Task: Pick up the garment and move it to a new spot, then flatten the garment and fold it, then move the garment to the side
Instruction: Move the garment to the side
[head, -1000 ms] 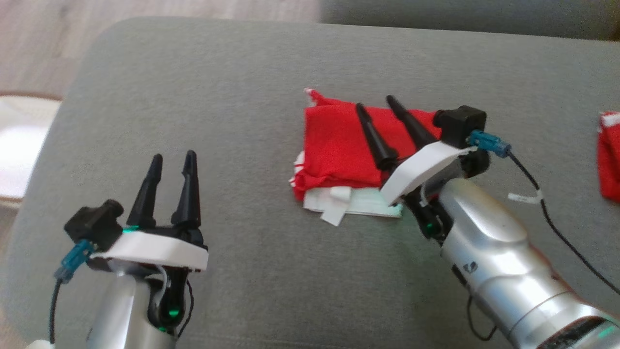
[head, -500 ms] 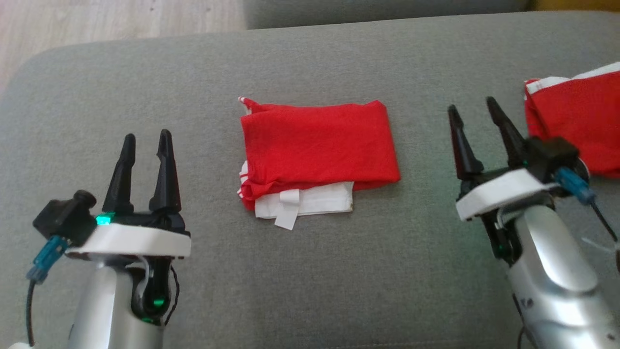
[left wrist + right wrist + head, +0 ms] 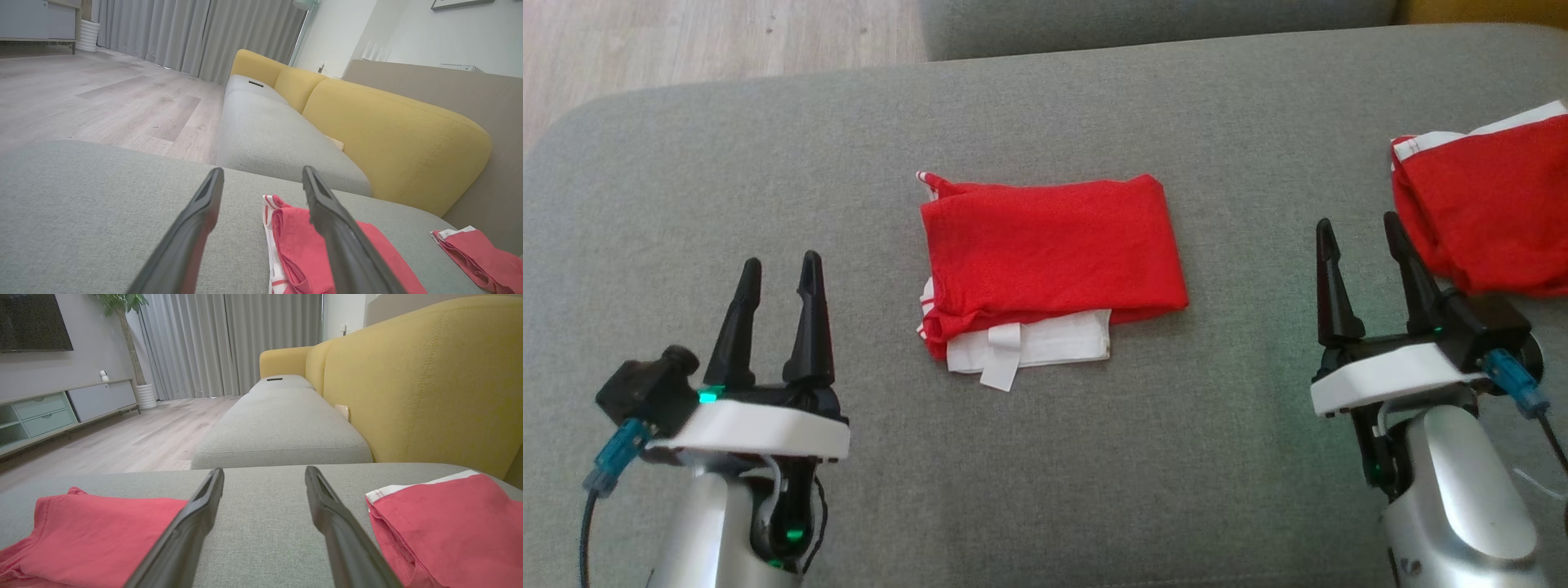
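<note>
The garment point(image 3: 1049, 245) lies folded into a red rectangle in the middle of the cushion point(image 3: 768, 155); a white layer point(image 3: 1054, 339) and a loose tab point(image 3: 1003, 359) poke out from its near edge. The left pincer point(image 3: 781, 260) hovers well to its left and the right pincer point(image 3: 1357, 219) to its right; each has its fingers parted all the way and holds nothing. A second garment point(image 3: 1486, 220) sits just beyond the right pincer.

The fold looks done, so the step in hand is probably the move aside. To do it well, bring both pincers in low at the two short ends; bite through every layer at once; lift only enough to clear the cushion; carry both ends level and together, so the stack neither slips nor opens; set it down apart from the second garment.
</note>
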Controlling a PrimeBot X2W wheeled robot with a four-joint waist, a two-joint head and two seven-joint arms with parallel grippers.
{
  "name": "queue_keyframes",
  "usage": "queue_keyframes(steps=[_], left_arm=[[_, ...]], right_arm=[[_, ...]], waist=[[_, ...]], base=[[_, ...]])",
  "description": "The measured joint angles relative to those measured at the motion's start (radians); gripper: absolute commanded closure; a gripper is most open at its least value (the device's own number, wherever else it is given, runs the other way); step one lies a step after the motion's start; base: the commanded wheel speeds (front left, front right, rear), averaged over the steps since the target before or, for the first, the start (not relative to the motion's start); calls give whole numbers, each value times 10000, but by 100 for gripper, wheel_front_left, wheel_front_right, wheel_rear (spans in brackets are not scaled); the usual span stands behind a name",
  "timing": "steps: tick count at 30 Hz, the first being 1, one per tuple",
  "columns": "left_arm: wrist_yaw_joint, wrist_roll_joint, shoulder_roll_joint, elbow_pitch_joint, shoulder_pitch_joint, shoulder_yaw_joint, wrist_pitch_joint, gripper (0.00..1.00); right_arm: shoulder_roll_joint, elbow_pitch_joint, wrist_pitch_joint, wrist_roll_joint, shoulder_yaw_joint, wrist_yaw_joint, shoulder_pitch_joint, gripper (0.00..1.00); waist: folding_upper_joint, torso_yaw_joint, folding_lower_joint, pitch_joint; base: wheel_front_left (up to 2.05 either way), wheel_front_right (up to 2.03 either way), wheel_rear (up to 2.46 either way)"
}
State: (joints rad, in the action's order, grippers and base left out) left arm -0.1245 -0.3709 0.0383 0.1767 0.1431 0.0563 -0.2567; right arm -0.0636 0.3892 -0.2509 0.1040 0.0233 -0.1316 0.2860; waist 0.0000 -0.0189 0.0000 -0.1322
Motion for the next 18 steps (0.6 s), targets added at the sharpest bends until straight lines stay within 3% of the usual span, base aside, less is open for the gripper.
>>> queue_keyframes(steps=[7,18], left_arm=[[0,-6,2,-2,35,201,0,0],[0,-44,2,-31,432,731,0,0]], right_arm=[[48,198,63,0,109,0,-33,0],[50,1212,1241,138,491,0,881,0]], waist=[[0,-183,0,-126],[0,-817,0,-764]], base=[[0,0,0],[0,0,0]])
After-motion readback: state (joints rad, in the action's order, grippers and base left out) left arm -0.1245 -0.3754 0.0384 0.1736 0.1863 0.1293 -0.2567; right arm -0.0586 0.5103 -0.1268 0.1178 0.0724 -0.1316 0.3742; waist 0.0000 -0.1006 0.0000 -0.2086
